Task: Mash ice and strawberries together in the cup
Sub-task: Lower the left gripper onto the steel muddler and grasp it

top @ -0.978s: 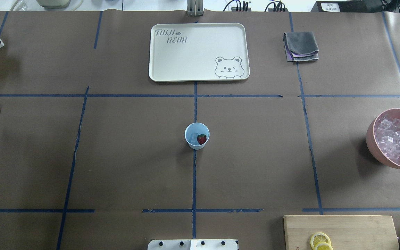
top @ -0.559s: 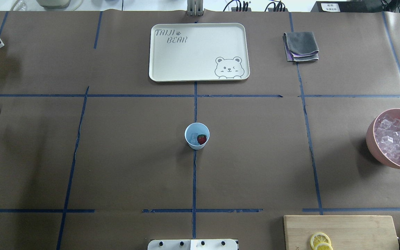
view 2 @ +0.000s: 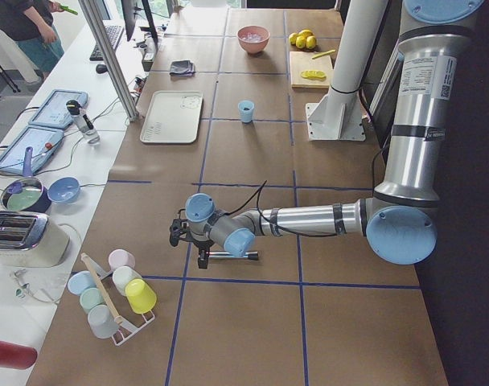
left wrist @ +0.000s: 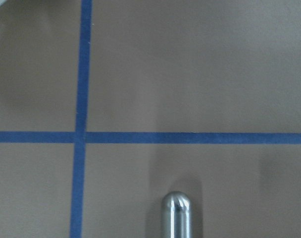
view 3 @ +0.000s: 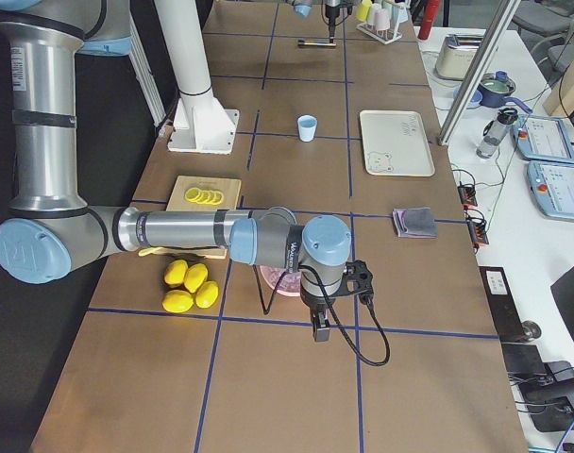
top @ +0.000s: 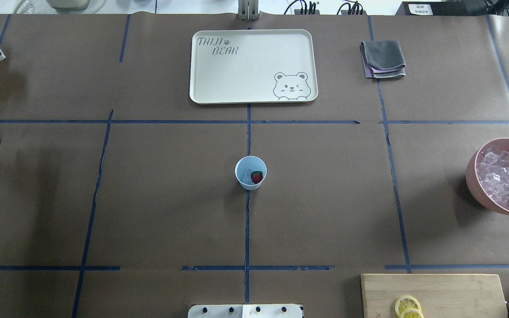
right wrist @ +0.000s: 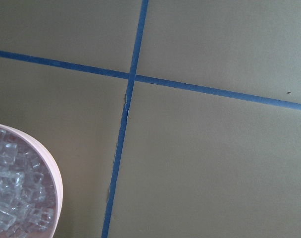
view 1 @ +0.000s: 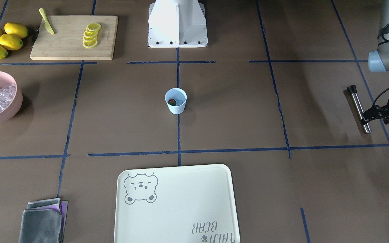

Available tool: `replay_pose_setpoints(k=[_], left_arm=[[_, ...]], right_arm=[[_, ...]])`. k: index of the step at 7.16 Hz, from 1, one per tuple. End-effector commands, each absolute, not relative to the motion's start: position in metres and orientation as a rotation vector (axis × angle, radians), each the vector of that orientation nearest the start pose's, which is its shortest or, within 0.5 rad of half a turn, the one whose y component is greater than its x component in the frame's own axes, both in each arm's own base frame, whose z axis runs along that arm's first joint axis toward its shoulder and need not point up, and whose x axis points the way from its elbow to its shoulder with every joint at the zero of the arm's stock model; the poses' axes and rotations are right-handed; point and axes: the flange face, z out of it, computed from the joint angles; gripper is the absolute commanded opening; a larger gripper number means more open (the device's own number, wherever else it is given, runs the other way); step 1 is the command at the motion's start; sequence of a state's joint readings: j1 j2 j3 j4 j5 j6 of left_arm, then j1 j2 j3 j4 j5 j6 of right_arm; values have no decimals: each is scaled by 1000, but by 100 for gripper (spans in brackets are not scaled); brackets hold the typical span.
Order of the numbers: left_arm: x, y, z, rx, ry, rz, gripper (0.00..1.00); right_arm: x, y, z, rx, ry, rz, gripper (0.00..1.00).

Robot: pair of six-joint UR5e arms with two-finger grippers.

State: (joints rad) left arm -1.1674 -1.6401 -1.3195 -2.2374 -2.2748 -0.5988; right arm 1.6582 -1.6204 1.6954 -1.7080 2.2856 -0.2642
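Observation:
The light-blue cup stands upright at the table's centre on a blue tape line, also seen in the front view as the cup. Inside it lie a red strawberry and some clear ice. My left gripper hangs at the table's left end, just over the far end of a metal rod lying flat; its jaws stand open. The left wrist view shows only the rod's rounded tip. My right gripper hovers beside the pink bowl, its jaws open.
A pink bowl full of ice cubes sits at the right edge. A cream tray lies at the back, a folded grey cloth beside it. A cutting board with lemon slices, a knife and whole lemons are near the right front.
A black part of my left gripper has come into the overhead view at the left edge, over the rod's far end. The cup and its contents have not moved.

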Motion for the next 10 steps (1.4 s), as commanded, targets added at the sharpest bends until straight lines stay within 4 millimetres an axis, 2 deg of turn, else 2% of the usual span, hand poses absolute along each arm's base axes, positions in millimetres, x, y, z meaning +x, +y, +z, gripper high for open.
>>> replay_pose_setpoints(k=[1,3,4,5,6,7,8,9,10], left_arm=[[166,-514,683,63,827,12,100],[173,-513,694,59,793,15,97],[173,-512,695,55,792,9,74],[174,-514,691,58,797,17,13],[173,-513,689,59,803,21,0],[174,-516,684,67,809,23,0],[170,-520,667,93,819,22,0],[170,-526,625,142,839,37,0],[165,-529,560,263,891,79,0]], right_arm=[[108,-455,641,63,-715,-147,100],[108,-452,642,61,-716,-147,100],[108,-452,642,61,-716,-147,100],[108,-452,641,64,-715,-148,100],[108,-449,641,64,-715,-148,100],[108,-450,639,66,-715,-148,100],[108,-450,639,66,-715,-148,100],[108,-450,638,68,-714,-148,100],[108,-450,638,69,-714,-149,100]])
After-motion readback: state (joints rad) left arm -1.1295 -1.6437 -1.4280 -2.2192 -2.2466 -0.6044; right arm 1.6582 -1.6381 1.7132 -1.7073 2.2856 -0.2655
